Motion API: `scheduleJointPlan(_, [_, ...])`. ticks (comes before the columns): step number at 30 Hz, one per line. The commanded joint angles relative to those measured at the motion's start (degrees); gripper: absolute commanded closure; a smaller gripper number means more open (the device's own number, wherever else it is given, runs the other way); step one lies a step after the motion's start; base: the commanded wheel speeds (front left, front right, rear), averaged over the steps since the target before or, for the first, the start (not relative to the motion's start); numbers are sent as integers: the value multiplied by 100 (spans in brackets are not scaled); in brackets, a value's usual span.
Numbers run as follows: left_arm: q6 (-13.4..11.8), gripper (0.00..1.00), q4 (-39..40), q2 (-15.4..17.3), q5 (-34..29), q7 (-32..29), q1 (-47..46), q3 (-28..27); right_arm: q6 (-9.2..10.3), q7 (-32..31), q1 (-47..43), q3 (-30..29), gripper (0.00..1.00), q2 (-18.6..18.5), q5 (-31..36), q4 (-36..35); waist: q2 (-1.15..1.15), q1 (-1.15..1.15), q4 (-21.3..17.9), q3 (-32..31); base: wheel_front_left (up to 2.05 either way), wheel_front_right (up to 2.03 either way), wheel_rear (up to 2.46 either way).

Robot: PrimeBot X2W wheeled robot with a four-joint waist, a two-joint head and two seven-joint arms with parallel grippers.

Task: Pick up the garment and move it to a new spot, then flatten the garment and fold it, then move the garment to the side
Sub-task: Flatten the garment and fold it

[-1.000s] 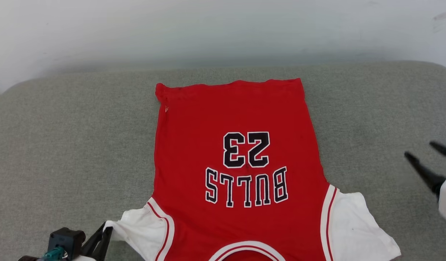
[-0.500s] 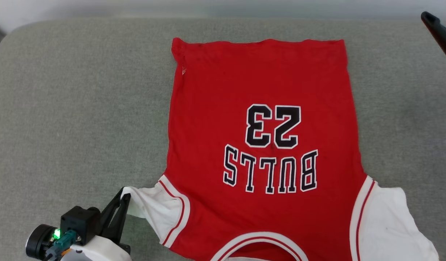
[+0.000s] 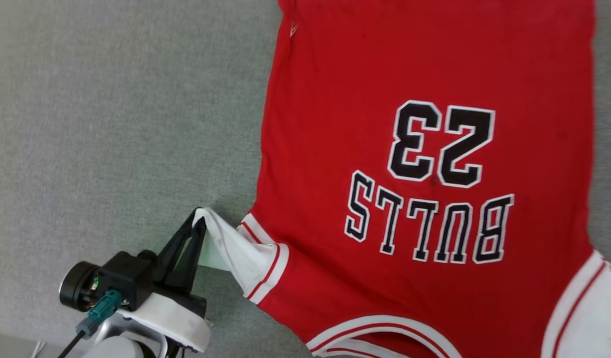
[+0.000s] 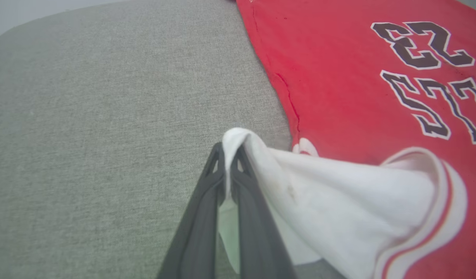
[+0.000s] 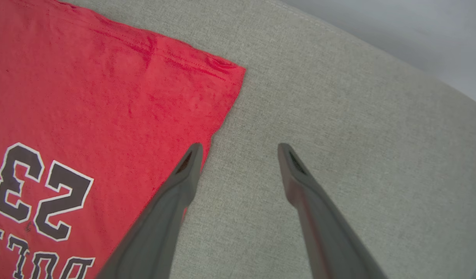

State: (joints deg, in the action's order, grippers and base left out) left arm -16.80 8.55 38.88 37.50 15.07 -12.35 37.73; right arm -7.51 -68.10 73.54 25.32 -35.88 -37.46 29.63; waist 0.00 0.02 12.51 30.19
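While the left gripper [image 3: 199,220] pinches the shirt's [image 3: 345,89] white sleeve [image 3: 231,244], the shirt lies flat. Wide open, the right gripper [image 5: 239,149] is nearing its far hem corner [image 5: 228,73], probably for folding.

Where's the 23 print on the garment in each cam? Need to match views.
Head view: the 23 print sits right of centre, upside down on the garment.
Left wrist view: top right corner.
Right wrist view: lower left.
Shared landmark: the BULLS lettering, beside the number in all three.
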Motion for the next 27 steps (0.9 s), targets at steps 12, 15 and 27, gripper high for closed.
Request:
scheduleJointPlan(12, [401, 100, -176, -550, -467, 12, -315, -131, 3, -695, -23, -881, 0, 577, 1082, 575, 0, -2, 591, 846, 0, 0, 0])
scheduleJointPlan(15, [440, 100, -202, -636, -537, 12, -296, -161, 3, -708, -369, -962, 0, 606, 1183, 550, 0, -2, 603, 859, 0, 0, 0])
scheduleJointPlan(27, [379, 100, -300, -623, -653, 14, 22, -320, 3, -137, -265, -1121, 100, 604, 992, -130, 0, -2, 338, 174, 0, 0, 0])
